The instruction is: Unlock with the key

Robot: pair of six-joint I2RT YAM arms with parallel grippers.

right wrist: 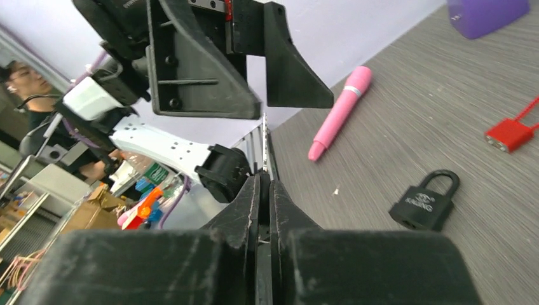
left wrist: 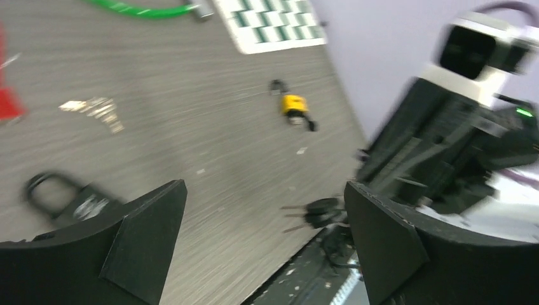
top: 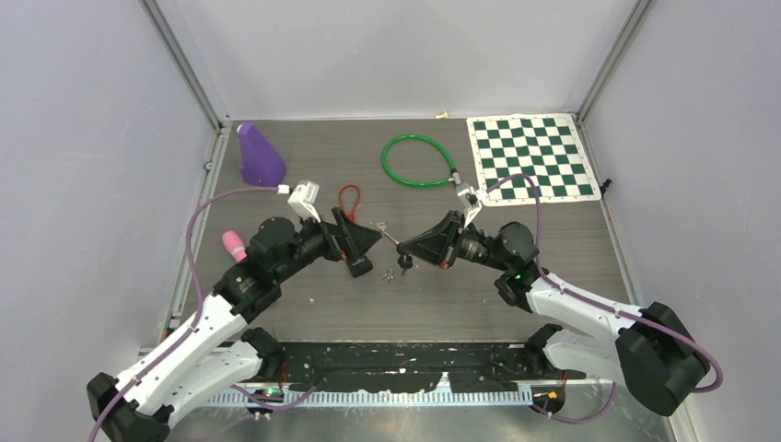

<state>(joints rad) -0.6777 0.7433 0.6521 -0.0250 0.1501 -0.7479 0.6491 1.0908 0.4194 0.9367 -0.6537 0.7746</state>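
Although motion smears the left wrist view, the right wrist view shows the black padlock [right wrist: 424,202] plainly: it lies flat on the table [top: 442,304], touching neither gripper. From overhead it cannot be told apart from the dark left gripper [left wrist: 264,189], whose jaws stand wide and hold nothing. The right gripper [right wrist: 264,183] is clamped on a thin key [right wrist: 264,146], its blade pointing at the left gripper. The black-headed key bunch [top: 402,265] below it hangs clear of the table. Only the left wrist view shows a small yellow lock [left wrist: 293,105].
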